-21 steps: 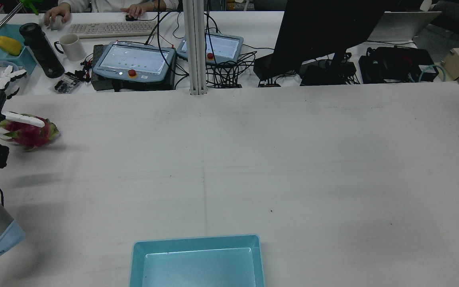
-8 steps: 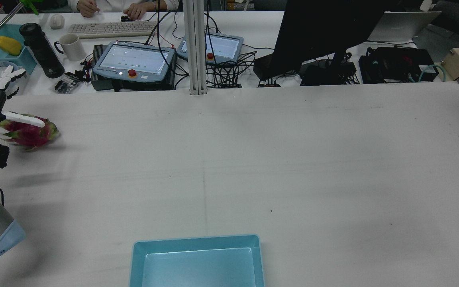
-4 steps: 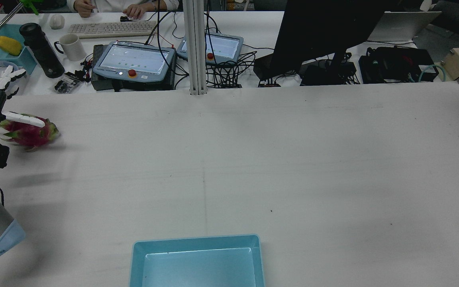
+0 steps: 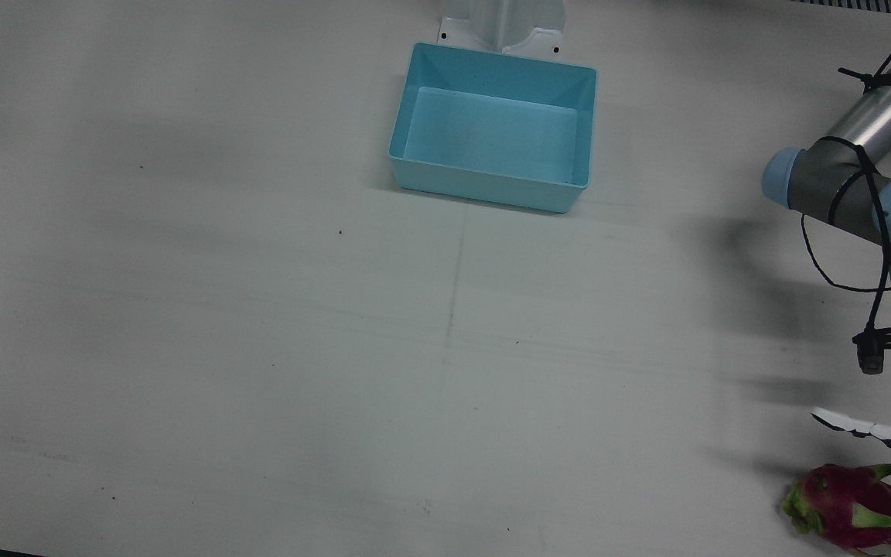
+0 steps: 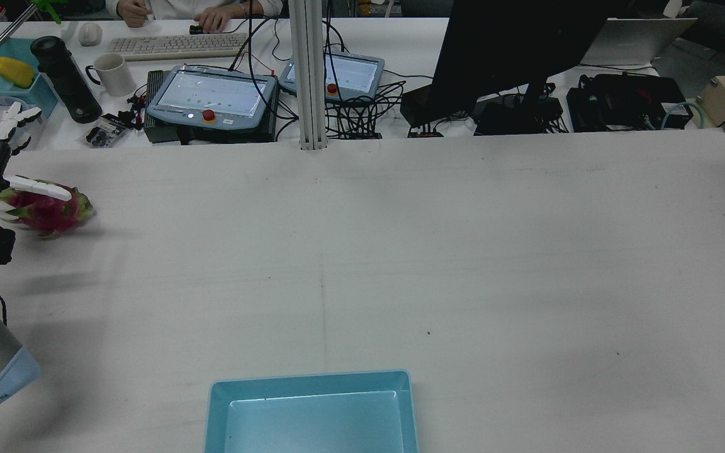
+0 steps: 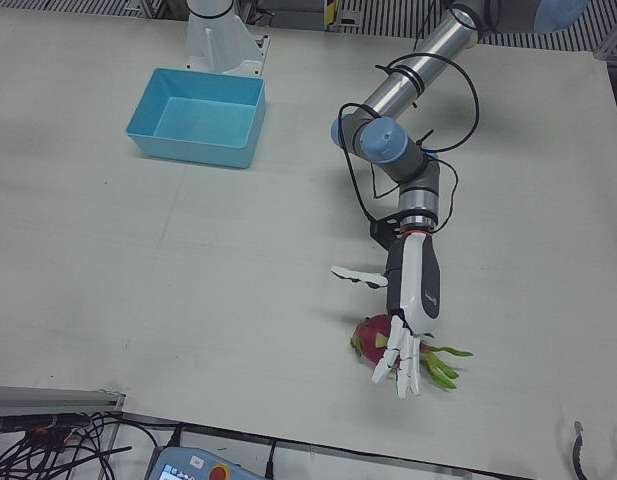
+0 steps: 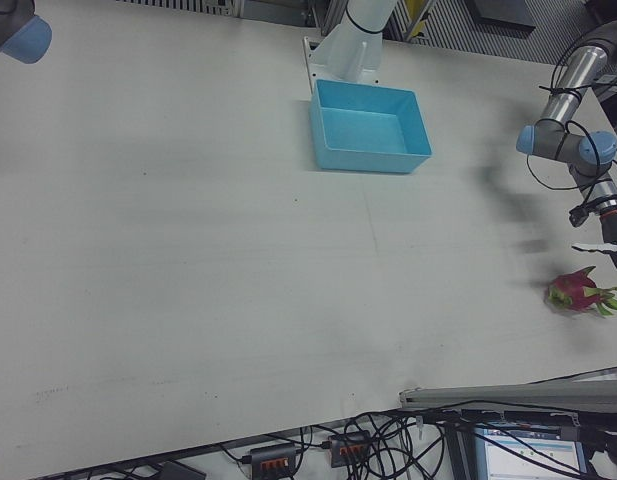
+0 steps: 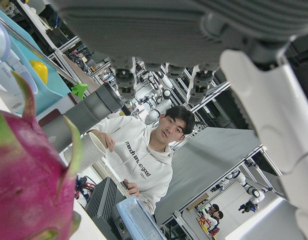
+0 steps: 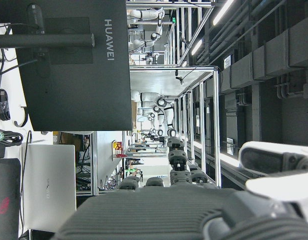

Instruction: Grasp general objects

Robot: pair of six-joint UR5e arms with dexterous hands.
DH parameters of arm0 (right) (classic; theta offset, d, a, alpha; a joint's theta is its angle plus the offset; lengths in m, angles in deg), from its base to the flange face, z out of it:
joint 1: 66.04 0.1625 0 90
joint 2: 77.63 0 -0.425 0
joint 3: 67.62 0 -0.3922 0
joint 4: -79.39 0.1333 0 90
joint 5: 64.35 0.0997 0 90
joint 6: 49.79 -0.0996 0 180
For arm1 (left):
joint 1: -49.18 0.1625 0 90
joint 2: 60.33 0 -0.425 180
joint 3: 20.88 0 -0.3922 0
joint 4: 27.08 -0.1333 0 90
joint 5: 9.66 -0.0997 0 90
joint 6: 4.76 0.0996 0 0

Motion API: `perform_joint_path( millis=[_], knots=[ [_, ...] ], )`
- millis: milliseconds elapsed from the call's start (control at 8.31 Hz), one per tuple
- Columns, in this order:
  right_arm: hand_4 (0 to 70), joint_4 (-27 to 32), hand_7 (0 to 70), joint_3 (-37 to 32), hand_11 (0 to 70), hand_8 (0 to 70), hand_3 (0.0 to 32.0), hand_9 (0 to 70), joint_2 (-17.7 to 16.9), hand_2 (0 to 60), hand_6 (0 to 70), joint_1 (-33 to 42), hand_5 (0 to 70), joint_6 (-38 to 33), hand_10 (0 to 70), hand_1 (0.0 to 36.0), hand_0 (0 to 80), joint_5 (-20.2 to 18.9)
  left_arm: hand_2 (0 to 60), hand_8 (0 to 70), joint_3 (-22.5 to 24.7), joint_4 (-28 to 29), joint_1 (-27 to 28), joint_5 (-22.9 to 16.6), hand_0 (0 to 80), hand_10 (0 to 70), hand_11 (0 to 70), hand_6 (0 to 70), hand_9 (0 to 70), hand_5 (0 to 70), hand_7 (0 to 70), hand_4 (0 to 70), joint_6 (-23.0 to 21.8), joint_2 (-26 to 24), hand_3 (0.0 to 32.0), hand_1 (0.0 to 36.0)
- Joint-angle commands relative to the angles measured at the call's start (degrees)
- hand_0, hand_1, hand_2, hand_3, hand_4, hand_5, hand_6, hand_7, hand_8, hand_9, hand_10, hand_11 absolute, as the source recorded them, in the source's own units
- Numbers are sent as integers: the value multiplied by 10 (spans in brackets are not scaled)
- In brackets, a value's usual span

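A pink dragon fruit (image 6: 372,335) with green scales lies near the table's far left edge in the rear view (image 5: 48,212); it also shows at the front view's lower right (image 4: 848,503) and fills the lower left of the left hand view (image 8: 24,190). My left hand (image 6: 412,295) hovers just over it, open, fingers spread past the fruit and one white finger (image 5: 38,187) jutting out sideways above it. No contact with the fruit shows. My right hand (image 9: 168,215) appears only in its own view, fingers extended upward, holding nothing.
A light blue bin (image 5: 312,380) stands empty at the table's near middle edge, by the pedestal (image 4: 492,193). Beyond the far edge are two teach pendants (image 5: 211,97), a monitor (image 5: 501,44), cables, a mug and a seated person (image 5: 211,12).
My left hand and the dragon fruit have stayed where they were. The person at the far desk took a hand off the mouse.
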State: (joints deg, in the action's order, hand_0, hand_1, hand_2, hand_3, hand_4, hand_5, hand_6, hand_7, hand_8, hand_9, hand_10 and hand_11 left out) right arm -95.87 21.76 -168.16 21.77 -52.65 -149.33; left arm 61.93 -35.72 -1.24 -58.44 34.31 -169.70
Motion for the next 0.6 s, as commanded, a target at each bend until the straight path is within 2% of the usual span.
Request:
perform_joint_path(
  millis=[0,120,241,361,481],
  knots=[
    [0,0,0,1,0,0,0,0,0,0,0,0,0,0,0,0,0,0,23,0,8,4,-6,-1,494,6,29,0,0,138,65,10,-10,1,0,155],
    [0,0,0,1,0,0,0,0,0,0,0,0,0,0,0,0,0,0,31,0,27,-5,-7,-3,497,3,24,0,0,152,65,10,-23,-1,0,160],
    [0,0,0,1,0,0,0,0,0,0,0,0,0,0,0,0,0,0,43,0,70,-64,-9,-6,504,2,24,0,0,168,69,16,-23,-1,0,169],
    [0,0,0,1,0,0,0,0,0,0,0,0,0,0,0,0,0,0,68,0,97,-78,-17,-10,486,5,26,0,0,165,71,33,-23,0,0,151],
    [0,0,0,1,0,0,0,0,0,0,0,0,0,0,0,0,0,0,97,0,100,-91,-35,-45,484,2,22,0,0,159,71,44,-6,1,0,151]
  ],
)
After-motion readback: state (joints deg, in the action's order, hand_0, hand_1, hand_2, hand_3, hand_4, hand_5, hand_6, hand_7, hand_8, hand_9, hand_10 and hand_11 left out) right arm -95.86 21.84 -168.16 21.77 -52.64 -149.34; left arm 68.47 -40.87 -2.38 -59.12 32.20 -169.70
